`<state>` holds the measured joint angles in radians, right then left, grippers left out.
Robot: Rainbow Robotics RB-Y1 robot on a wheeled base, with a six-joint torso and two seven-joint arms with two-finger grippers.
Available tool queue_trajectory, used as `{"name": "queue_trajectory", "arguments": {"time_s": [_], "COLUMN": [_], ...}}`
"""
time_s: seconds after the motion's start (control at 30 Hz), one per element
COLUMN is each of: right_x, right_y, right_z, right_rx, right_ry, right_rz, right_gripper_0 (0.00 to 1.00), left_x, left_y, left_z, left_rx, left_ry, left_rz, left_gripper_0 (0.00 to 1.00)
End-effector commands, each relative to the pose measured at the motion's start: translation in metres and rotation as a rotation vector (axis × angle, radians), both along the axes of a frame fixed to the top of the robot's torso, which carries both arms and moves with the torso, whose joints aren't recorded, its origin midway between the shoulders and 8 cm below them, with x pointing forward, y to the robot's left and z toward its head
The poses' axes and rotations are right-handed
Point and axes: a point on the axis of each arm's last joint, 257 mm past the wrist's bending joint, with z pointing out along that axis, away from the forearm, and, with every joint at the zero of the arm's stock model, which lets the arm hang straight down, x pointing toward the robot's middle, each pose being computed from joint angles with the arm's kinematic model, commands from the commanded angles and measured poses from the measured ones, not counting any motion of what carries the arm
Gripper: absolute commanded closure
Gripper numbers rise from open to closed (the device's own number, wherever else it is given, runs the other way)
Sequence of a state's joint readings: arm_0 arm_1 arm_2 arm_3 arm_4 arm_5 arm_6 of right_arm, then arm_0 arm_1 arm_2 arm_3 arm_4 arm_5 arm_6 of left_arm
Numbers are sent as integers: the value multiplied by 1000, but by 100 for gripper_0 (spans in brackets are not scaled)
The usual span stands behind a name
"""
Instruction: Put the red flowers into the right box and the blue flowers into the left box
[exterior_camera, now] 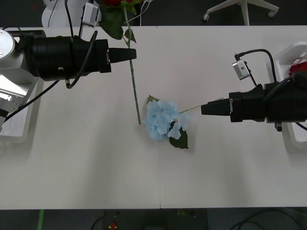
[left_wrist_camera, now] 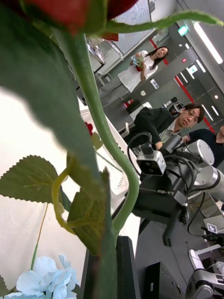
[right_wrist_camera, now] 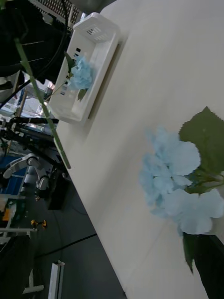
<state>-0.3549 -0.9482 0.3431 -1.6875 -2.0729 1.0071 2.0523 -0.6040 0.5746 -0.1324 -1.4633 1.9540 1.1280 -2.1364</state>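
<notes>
Two arms over the white table (exterior_camera: 86, 158). Left gripper (exterior_camera: 133, 53), far-left side, is clamped on a red flower's stem (exterior_camera: 135, 88); bloom (exterior_camera: 111, 2) at the far edge, stem tip hanging near the blue flower (exterior_camera: 163, 120). Right gripper (exterior_camera: 204, 109) is open near that blue flower's thin stem at table centre. Another blue flower (right_wrist_camera: 82, 74) lies in the left box (right_wrist_camera: 100, 44). Right box (exterior_camera: 292, 55) at the right edge holds something red.

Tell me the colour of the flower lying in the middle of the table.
The blue flower is pale sky blue; front view shows it best.
</notes>
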Motion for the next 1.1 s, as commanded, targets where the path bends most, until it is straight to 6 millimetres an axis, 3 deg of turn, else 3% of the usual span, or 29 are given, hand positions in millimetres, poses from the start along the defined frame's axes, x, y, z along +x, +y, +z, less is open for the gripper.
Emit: {"name": "queue_trajectory", "arguments": {"time_s": [0.03,0.3,0.5,0.8,1.1], "right_x": [-22,-38,-26,-21,-11], "right_y": [26,75,109,143,174], "right_z": [15,18,17,17,42], "right_rx": [89,230,291,321,428], "right_ry": [7,39,15,-1,18], "right_rz": [37,61,2,-25,-74], "right_gripper_0": [0,0,0,0,0], "left_x": [-10,-10,-10,-10,-10], "left_y": [-11,-11,-11,-11,-11], "left_z": [8,8,8,8,8], "left_rx": [-12,-12,-12,-12,-12], "left_ry": [-75,-75,-75,-75,-75], "left_rz": [-28,-28,-28,-28,-28], "left_gripper_0": [100,100,100,100,100]}}
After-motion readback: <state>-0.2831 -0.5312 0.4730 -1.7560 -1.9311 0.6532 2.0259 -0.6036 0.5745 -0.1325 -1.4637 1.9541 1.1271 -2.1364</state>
